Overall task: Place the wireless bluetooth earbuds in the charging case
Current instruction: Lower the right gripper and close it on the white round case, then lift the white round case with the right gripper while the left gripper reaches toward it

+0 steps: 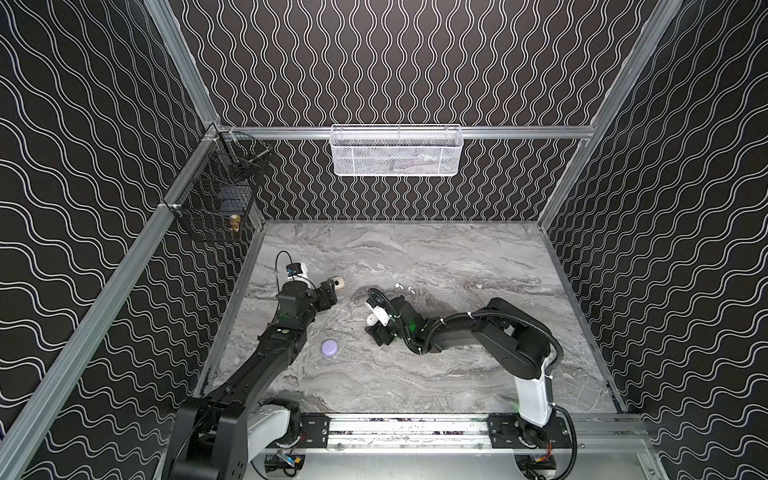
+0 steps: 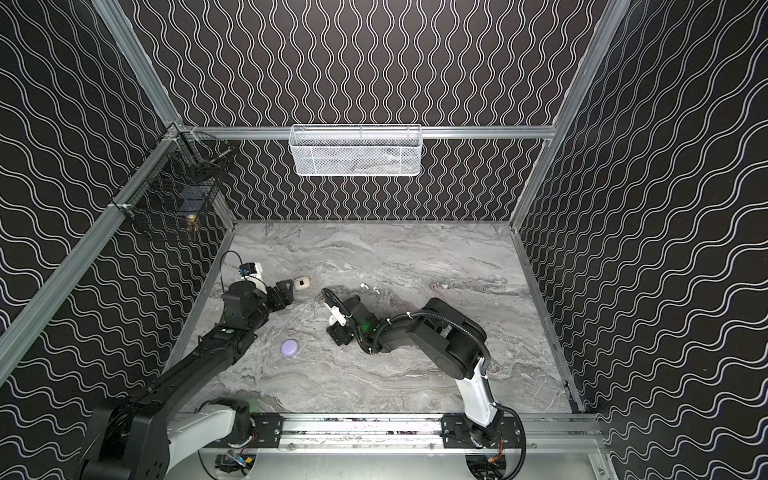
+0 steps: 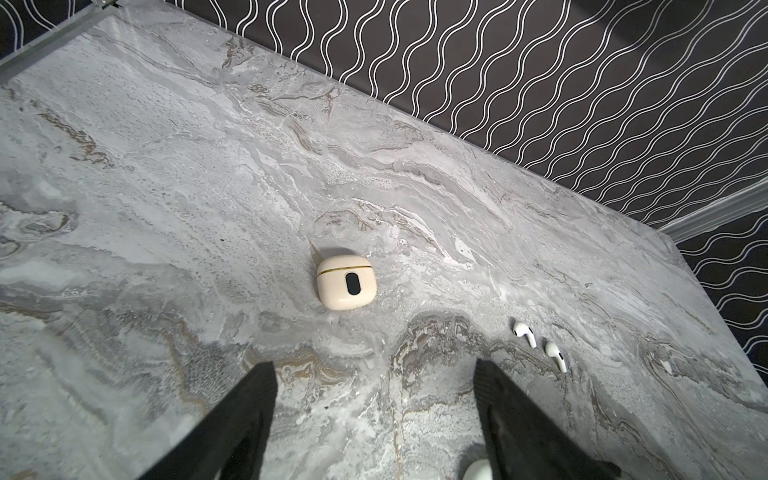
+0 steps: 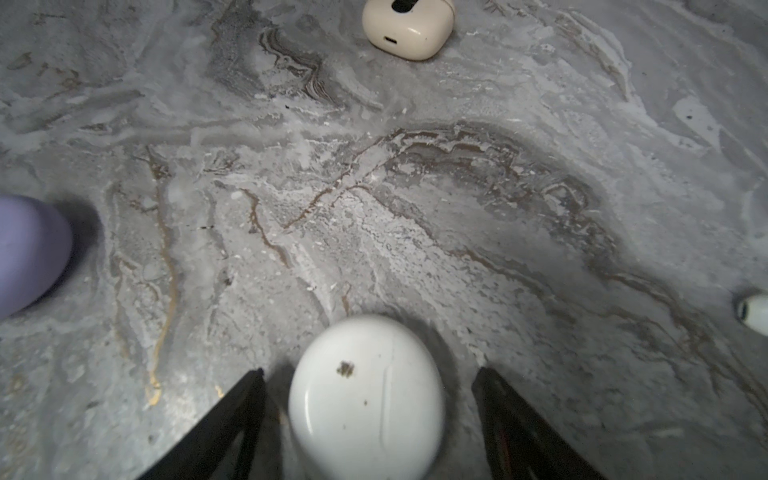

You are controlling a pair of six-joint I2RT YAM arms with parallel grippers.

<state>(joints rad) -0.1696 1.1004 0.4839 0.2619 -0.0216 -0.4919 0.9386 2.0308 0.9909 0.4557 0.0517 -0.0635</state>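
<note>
Black fingers [image 4: 220,432] of the right gripper [image 4: 370,372] are standing spread on either side of a white case [image 4: 365,399]. A sliver of table [image 1: 457,374] is showing at each flank, so nothing is being clasped. That case is sitting closed, a glossy egg-shaped shell with a fine seam, a brown smudge and a few specks. Behind the gripper, the right wrist is tipping down toward the marble. The forearm is reaching leftward to mid-table, the elbow is folding sharply, and the white upper link is rising from the front rail.

The left gripper [image 3: 374,365] is likewise gaping, its ribbed black tips wide apart over bare marble with nothing between them. Just ahead of it a cream case [image 3: 347,282] is lying shut. It is a satin, rounded-square shell with a black oval on its face and a thin gold seam. The left arm is stretching along the table's left edge from the front rail, its wrist turning inward toward that case.

Two earbuds [image 3: 523,332] [image 3: 555,355] — glossy white, stemmed — are lying side by side on the open table. They are on the far side of the right wrist, outside every case. A lilac case [image 1: 330,348], a matte round puck, is resting closed nearer the front, between the two arms. The table is showing swirled grey veining with rusty threads.
</note>
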